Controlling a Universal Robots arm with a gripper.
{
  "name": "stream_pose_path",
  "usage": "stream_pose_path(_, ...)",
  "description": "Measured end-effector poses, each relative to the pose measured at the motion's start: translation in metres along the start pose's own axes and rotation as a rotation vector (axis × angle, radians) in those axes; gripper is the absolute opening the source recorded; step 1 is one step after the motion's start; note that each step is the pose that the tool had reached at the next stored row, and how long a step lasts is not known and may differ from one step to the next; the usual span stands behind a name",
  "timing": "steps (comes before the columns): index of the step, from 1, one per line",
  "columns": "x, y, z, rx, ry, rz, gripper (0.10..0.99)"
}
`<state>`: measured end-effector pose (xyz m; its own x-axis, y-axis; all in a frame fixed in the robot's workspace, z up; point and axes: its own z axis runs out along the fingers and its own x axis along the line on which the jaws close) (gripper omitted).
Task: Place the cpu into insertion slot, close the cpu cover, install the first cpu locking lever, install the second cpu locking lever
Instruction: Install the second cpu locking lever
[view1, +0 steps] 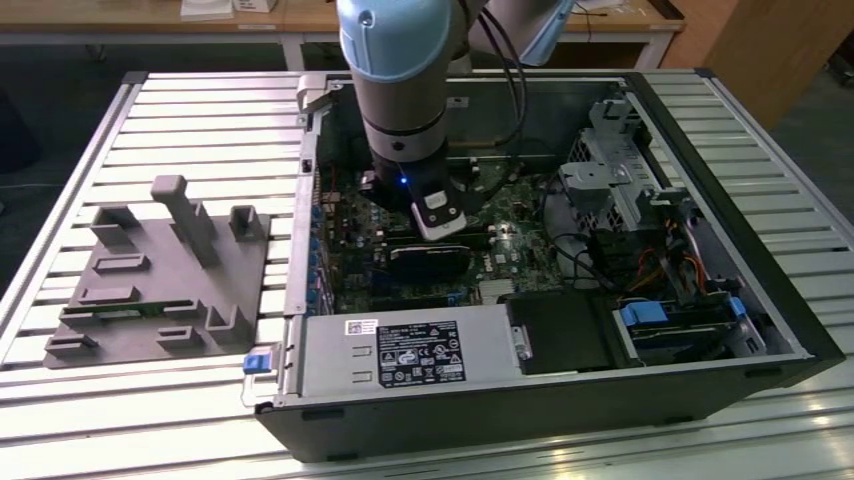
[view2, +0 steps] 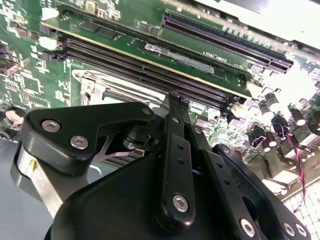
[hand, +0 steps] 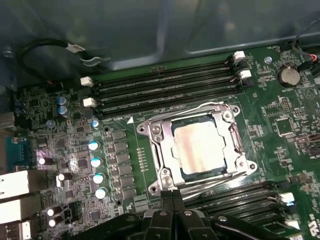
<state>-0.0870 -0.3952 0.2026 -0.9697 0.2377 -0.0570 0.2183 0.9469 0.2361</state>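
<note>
Inside the open computer case (view1: 747, 330), the arm reaches down over the green motherboard (hand: 65, 145). The cpu (hand: 199, 146) sits seated in the insertion slot (hand: 181, 172), with the cpu cover (hand: 165, 150) lying flat around it and its silver top showing through the cut-out. The gripper (hand: 172, 197) hangs just beside the socket's edge, its black fingers (view2: 179, 150) drawn together and holding nothing. A grey fixture block (view1: 160, 275) rests on the slatted table (view1: 80, 150), close beside the case.
</note>
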Motion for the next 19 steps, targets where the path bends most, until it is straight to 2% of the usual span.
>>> stream_pose_path(8,0.0046,-0.0028,0.0058,-0.039,0.0090,0.004,0.106)
stream_pose_path(15,0.0060,-0.0042,0.0105,-0.056,0.0125,0.005,0.106)
stream_pose_path(19,0.0065,-0.0048,0.0119,-0.057,0.0133,0.006,0.106)
